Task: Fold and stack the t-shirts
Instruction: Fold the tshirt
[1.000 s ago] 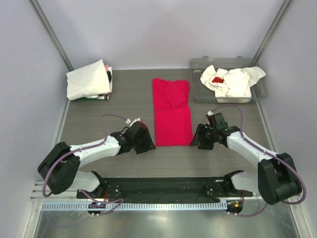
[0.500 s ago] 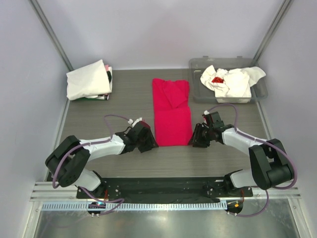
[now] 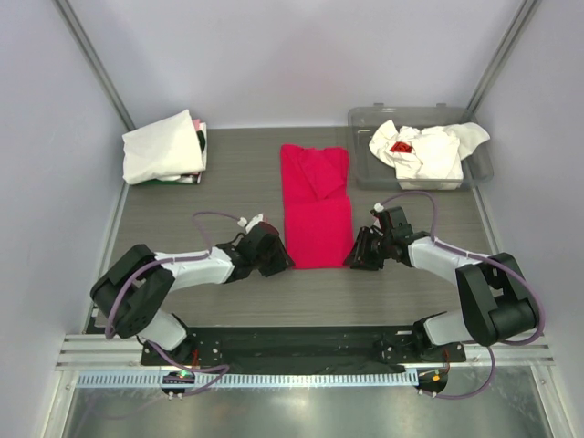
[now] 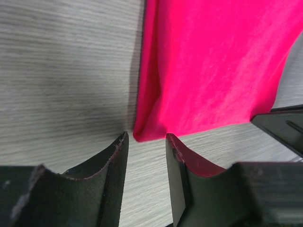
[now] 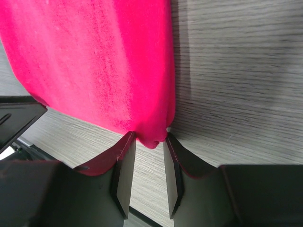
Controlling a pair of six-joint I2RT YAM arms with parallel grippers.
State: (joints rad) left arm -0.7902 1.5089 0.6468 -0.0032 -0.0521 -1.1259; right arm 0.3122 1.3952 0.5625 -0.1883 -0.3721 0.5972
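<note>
Two grippers (image 4: 147, 137) (image 5: 149, 137) astride red t-shirt (image 3: 317, 214) near corners

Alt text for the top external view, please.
The left gripper and right gripper sit at the near corners of a folded red t-shirt lying on the table. Folded white shirts lie at far left; a clear tub of crumpled white shirts at far right.
</note>
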